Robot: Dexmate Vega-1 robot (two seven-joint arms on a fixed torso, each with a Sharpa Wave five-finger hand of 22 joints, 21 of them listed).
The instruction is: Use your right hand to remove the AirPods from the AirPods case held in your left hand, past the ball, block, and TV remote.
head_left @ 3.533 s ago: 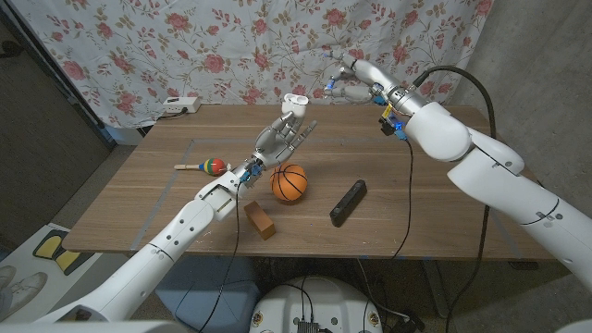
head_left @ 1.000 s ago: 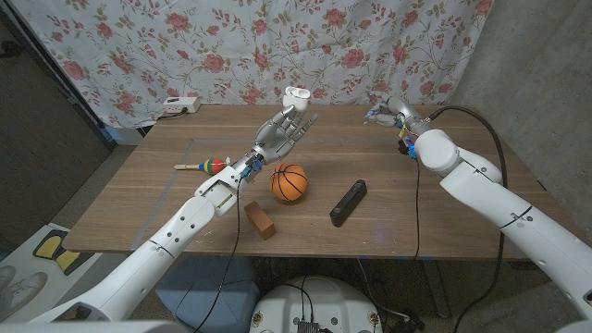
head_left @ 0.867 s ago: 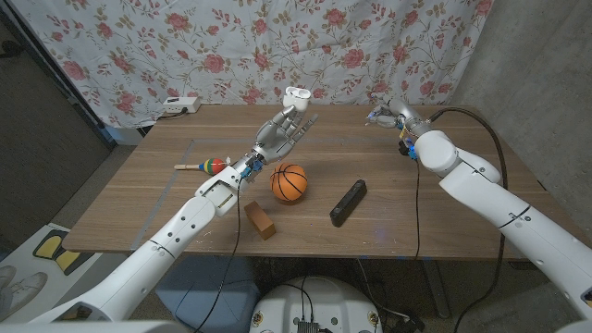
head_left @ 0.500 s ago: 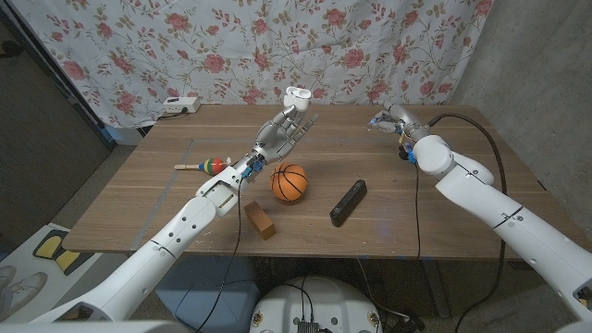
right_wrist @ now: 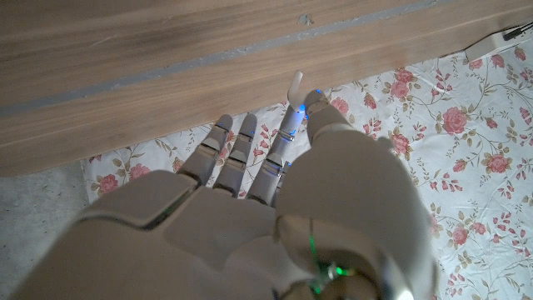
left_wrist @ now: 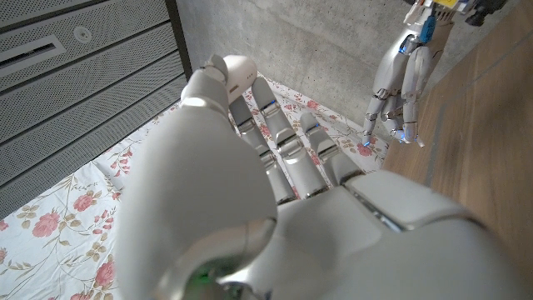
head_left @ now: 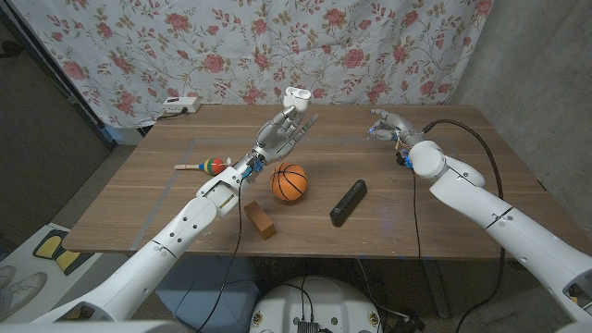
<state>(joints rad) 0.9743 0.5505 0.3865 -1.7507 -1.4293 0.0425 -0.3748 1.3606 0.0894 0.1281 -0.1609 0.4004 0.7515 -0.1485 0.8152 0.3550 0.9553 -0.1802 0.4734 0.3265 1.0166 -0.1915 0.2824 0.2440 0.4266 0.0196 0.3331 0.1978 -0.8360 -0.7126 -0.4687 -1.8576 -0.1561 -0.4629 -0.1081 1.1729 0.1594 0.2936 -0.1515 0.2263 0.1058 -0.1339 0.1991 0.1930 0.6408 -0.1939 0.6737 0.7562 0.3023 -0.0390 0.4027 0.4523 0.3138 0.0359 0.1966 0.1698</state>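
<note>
Sitting on the brown wooden surface (head_left: 166, 199): one orange basketball-patterned ball (head_left: 289, 182), one brown wooden block (head_left: 260, 220), one black slim TV remote (head_left: 348, 202), and one small colourful wooden maraca (head_left: 204, 166) at the left. Lying at the far left edge, against the floral curtain (head_left: 231, 46): one white power strip (head_left: 176, 105).

Being held up above the surface's far middle: one white AirPods case (head_left: 296, 94), lid open, gripped at the fingertips of the left robot hand (head_left: 283, 135), just beyond the ball. Reaching up and away from the robot, this hand, fingers extended and bunched under the case; showing again in the left wrist view as a white rounded shape (left_wrist: 237, 73) at the fingertips.

Hovering well to the right of the case, near the far right part of the surface: the right robot hand (head_left: 388, 125), fingers loosely curled and pointing left. Pinching one small white AirPod (right_wrist: 294, 83) between thumb and a finger, its stem sticking out past the fingertips in the right wrist view.
</note>
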